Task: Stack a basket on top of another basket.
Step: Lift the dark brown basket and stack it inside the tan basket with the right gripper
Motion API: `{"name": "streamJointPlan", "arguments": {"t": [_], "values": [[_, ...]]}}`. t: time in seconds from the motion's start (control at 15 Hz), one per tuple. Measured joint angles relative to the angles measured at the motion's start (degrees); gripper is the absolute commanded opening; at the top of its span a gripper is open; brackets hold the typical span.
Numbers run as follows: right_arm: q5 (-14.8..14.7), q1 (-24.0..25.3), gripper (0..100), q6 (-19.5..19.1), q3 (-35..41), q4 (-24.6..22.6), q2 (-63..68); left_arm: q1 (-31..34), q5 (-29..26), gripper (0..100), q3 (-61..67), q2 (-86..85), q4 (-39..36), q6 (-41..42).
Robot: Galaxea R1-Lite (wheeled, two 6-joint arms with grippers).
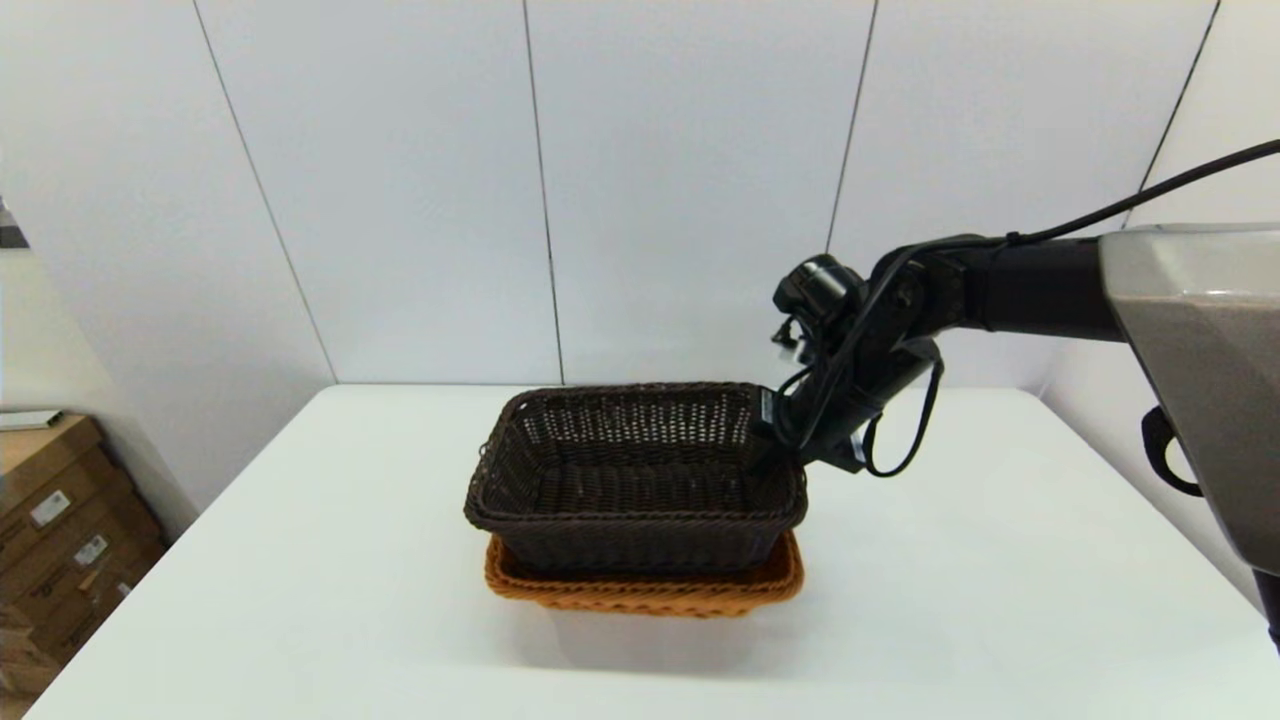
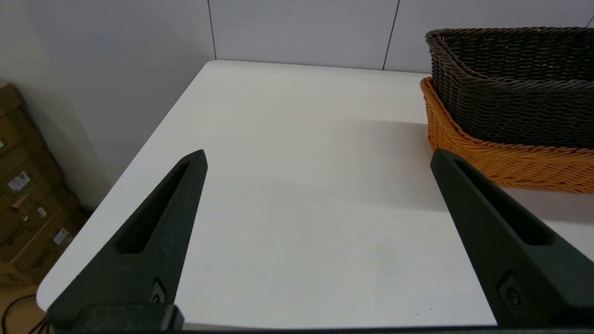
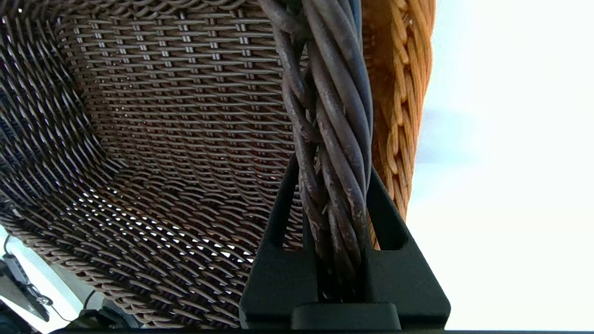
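The dark brown basket [image 1: 630, 470] sits nested in the orange basket [image 1: 640, 590] at the middle of the white table [image 1: 300, 560]; the orange rim and side show beneath it. My right gripper [image 1: 778, 435] is at the dark basket's far right corner. In the right wrist view, this gripper [image 3: 332, 167] is shut on the dark basket's braided rim [image 3: 334, 116], with the orange basket [image 3: 394, 93] just beside. My left gripper [image 2: 319, 155] hangs open over bare table, off to the left of both baskets: dark [image 2: 510, 93], orange [image 2: 501, 157].
Cardboard boxes [image 1: 60, 520] stand on the floor past the table's left edge. A panelled white wall runs close behind the table. The right arm's cable [image 1: 900, 440] loops down beside the baskets.
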Motion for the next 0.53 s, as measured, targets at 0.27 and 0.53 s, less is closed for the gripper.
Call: {"name": "streamJointPlan", "arguments": {"t": [0.27, 0.53], "values": [[0.13, -0.61, 0, 0.0, 0.39, -0.68, 0.85, 0.0, 0.0, 100, 0.0, 0.0, 0.0, 0.0], [-0.2, -0.94, 100, 0.0, 0.5, -0.66, 1.41, 0.0, -0.01, 100, 0.0, 0.0, 0.0, 0.0]]}}
